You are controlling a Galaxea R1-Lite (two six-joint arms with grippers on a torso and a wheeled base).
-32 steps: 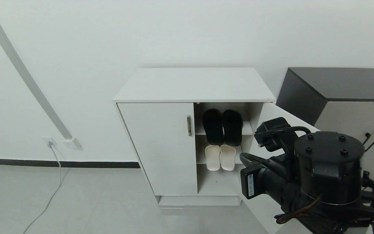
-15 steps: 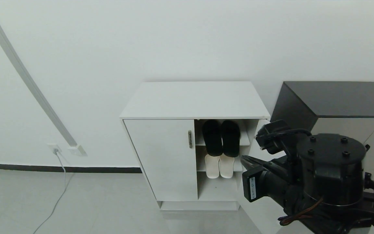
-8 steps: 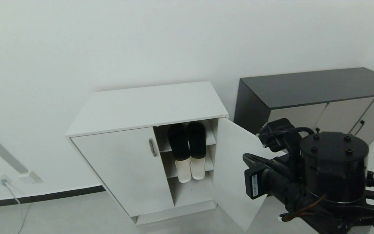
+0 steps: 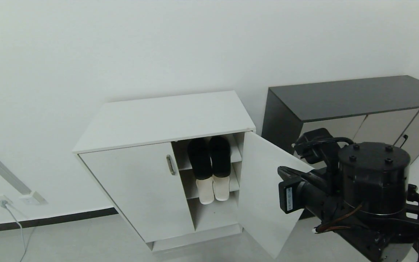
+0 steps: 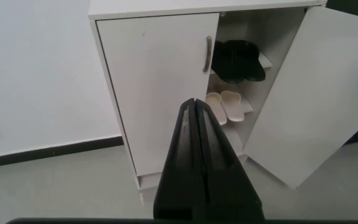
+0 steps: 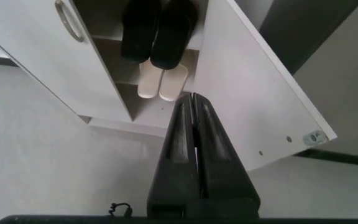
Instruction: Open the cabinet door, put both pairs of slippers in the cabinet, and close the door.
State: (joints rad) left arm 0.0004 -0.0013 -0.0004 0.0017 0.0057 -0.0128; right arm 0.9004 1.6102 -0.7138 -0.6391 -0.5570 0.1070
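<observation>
My head has turned, so the whole picture has swung. The wall socket (image 4: 1, 201) now sits low at the far left edge, and I see the white wooden cabinet (image 4: 166, 116) more from its right side. The things themselves have not moved. The cabinet's left door (image 4: 136, 189) stays shut, with its small metal handle (image 4: 170, 165). Next to it, the pair of black slippers (image 4: 209, 154) lies on the top shelf. The pair of white slippers (image 4: 213, 189) lies on the shelf under it. The right door (image 4: 264, 193) still hangs wide open. Farther right stands a dark grey sideboard (image 4: 347, 94). So I think both pairs are put away and just closing the door is left. The turn seems to set me up beside that door.

My left tool (image 5: 194, 106) is pinched together and holds nothing. My right tool (image 6: 193, 99) is the same, near the open door.

The head view shows me the cabinet's flat top and the sideboard. The right wrist view shows me a little metal fitting (image 6: 312, 137) on the door's inner face.
</observation>
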